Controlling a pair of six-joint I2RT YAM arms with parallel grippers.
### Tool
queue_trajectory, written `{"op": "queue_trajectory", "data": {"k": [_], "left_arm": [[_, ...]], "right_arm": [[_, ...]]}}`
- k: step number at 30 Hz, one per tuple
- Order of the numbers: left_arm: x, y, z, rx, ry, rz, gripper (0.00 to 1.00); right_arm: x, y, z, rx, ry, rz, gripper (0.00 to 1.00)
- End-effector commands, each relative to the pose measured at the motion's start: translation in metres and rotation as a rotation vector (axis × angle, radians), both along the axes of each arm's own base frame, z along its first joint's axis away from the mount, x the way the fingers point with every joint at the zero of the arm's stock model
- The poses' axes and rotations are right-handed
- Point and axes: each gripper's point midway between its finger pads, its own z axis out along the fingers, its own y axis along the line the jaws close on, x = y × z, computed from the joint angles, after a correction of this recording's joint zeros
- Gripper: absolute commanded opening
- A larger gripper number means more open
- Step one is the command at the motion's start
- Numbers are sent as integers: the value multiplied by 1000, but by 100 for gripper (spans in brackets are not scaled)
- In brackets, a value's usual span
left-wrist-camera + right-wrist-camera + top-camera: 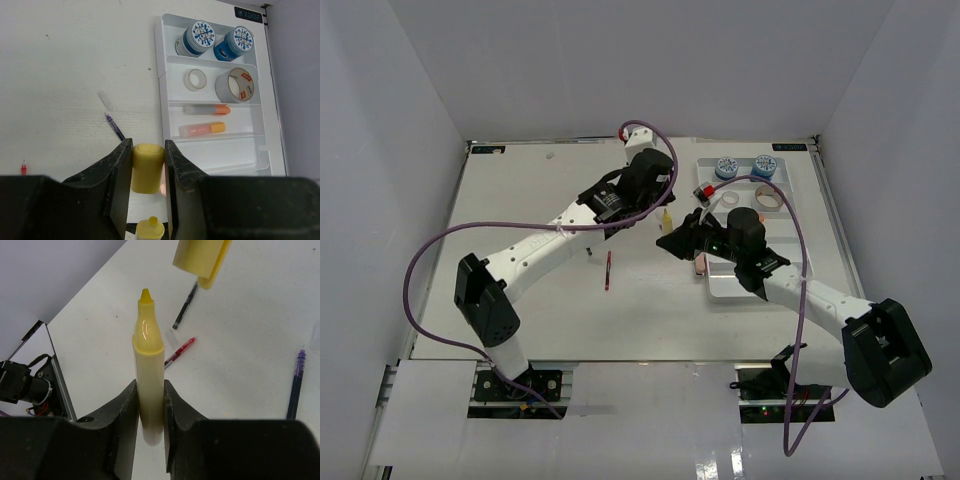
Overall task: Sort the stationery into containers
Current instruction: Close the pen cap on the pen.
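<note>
Pretty sure they're lining up a recap before the tray (215, 160) drop: left gripper (148, 152) pinches the yellow cap (147, 172), right gripper (150, 395) clamps the highlighter (148, 350) tip-out toward it.

Purple pen (296, 382), lower end unseen

FREE: you have open worktop (520, 190) left of the tray (215, 156) | BLOCKED: your right arm (805, 297) overhangs the tray's near end | WATCH: red pen (608, 272) mid-worktop
</note>
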Motion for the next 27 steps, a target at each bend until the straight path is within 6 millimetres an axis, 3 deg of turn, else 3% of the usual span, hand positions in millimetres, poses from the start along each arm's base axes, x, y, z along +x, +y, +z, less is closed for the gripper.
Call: {"op": "queue_trajectory", "data": {"k": [1, 19, 27], "left_arm": [[-8, 6, 34, -53, -74, 17, 0], [-15, 11, 45, -41, -121, 20, 0], [-21, 9, 39, -44, -113, 2, 0]], "right_arm": [[7, 10, 33, 57, -82, 17, 8], [12, 11, 31, 55, -80, 4, 8], [14, 10, 32, 58, -80, -9, 8]]}}
